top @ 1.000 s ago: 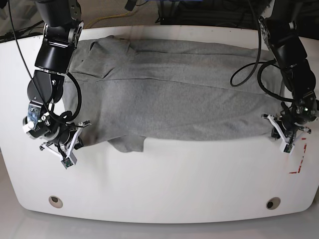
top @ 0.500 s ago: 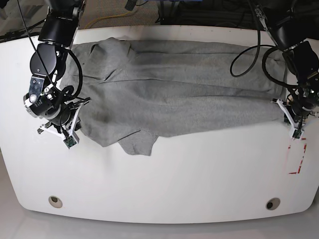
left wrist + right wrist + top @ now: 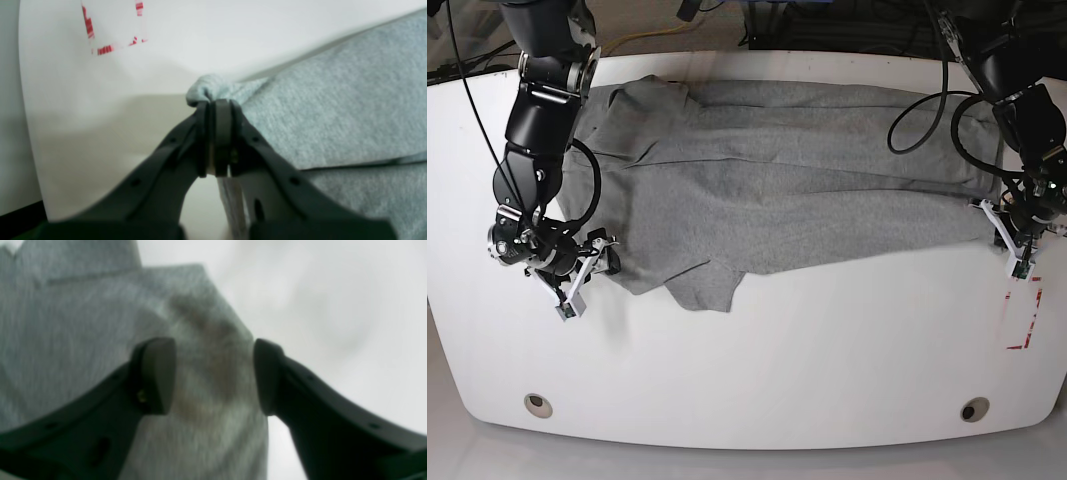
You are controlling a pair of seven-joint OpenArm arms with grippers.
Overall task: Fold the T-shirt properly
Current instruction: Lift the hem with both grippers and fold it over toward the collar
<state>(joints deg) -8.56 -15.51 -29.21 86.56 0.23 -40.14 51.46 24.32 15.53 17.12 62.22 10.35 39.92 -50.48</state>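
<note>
Left pincer (image 3: 215,103) pinches the T-shirt (image 3: 333,110) corner; right pincer (image 3: 213,376) gapes over cloth.

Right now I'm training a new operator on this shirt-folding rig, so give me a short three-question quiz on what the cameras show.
1. True or false: the left claw is shut on a bunched corner of the T-shirt.
2. Multiple choice: the right claw is (A) clamped on a sleeve, (B) open with grey fabric showing between its jaws, (C) out of sight in every view.
3. Short answer: what marking lies on the table near the left claw?

Key
1. True.
2. B.
3. Red dashed tape marks outlining part of a box.
</note>
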